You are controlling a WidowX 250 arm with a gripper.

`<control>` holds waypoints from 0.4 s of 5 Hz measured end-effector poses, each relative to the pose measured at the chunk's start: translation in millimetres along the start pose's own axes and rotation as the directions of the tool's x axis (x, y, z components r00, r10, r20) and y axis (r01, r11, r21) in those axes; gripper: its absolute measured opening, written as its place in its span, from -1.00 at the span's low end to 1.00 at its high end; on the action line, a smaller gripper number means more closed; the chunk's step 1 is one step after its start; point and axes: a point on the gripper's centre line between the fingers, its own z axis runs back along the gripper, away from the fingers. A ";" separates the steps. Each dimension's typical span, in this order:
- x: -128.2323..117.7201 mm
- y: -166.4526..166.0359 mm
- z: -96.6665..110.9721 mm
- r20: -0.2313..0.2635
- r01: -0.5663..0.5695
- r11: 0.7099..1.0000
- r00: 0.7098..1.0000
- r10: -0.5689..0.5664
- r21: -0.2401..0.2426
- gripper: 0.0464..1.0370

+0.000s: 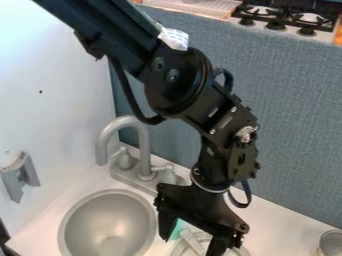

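At left, the round sink basin (107,220) curves down, smooth and metallic grey; the matte arched faucet (143,142) stands behind it; my black gripper (190,246) hangs just right of the basin, jaws spread apart; a teal thing (177,229) lies just beside my basin-side jaw, inward of it, mostly hidden, so I cannot tell its long axis; a pale grey bar (194,243) slants between my jaws over a round rim; farther right, a shiny metal vessel (331,243) sits well apart.
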 end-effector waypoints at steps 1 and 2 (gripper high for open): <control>-2.0 0.1 -5.8 -0.019 0.002 1.000 1.000 -0.002 0.010 0.93; 19.2 2.2 -13.0 0.001 -0.031 0.999 1.000 0.031 -0.014 0.93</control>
